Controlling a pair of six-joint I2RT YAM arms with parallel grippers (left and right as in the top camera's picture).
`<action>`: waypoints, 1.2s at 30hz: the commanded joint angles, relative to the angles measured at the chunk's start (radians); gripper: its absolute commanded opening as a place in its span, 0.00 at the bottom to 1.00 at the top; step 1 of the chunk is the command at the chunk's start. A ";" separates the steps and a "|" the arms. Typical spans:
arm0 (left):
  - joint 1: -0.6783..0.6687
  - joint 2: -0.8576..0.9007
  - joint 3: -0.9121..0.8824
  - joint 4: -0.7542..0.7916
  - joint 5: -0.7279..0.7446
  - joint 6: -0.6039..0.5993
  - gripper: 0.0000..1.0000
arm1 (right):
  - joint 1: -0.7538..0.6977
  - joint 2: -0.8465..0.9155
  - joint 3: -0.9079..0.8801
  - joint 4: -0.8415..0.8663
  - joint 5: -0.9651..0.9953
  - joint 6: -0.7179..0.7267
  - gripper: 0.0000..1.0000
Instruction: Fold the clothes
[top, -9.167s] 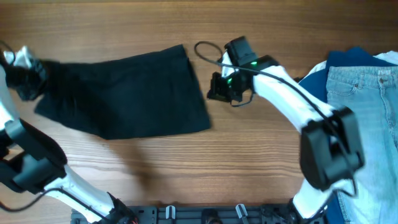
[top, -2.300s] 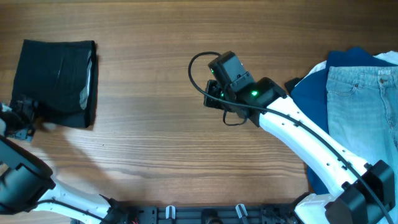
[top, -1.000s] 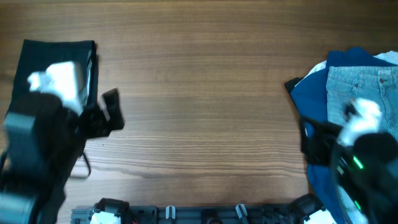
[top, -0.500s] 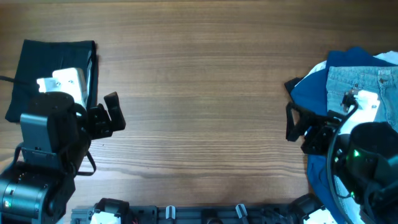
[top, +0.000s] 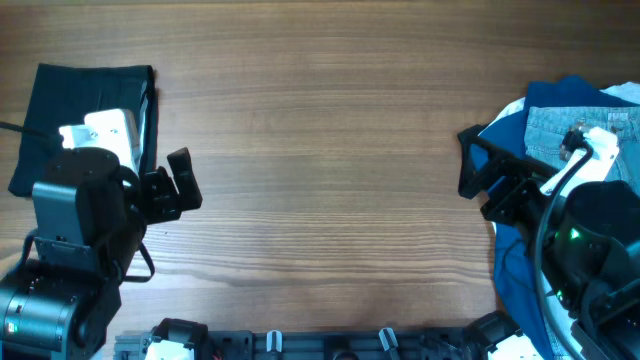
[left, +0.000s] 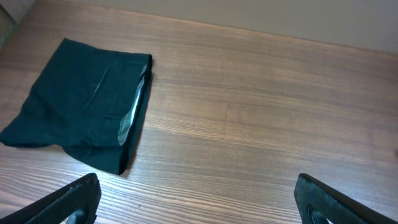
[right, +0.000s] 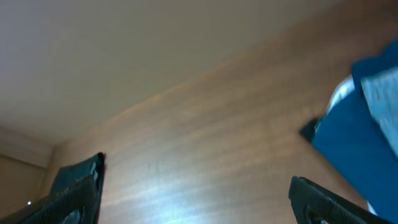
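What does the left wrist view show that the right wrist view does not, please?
The left wrist view shows more of the folded black garment with its pale lining. Only the right wrist view shows the royal blue garment and light denim. Both show the wooden table, with the left claw and the right claw each open.

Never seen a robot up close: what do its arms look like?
Both are mostly black with white casing pieces. The left arm is boxy; the right arm has a rounder housing, a small green light and a thin black cable. The jaws are black too.
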 joint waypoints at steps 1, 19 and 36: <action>-0.003 -0.005 -0.005 -0.001 -0.013 -0.013 1.00 | -0.072 -0.022 -0.027 0.086 -0.031 -0.200 1.00; -0.003 -0.005 -0.005 -0.001 -0.013 -0.013 1.00 | -0.462 -0.702 -1.083 0.941 -0.515 -0.559 1.00; -0.003 -0.005 -0.005 -0.001 -0.013 -0.013 1.00 | -0.461 -0.802 -1.326 1.000 -0.517 -0.476 1.00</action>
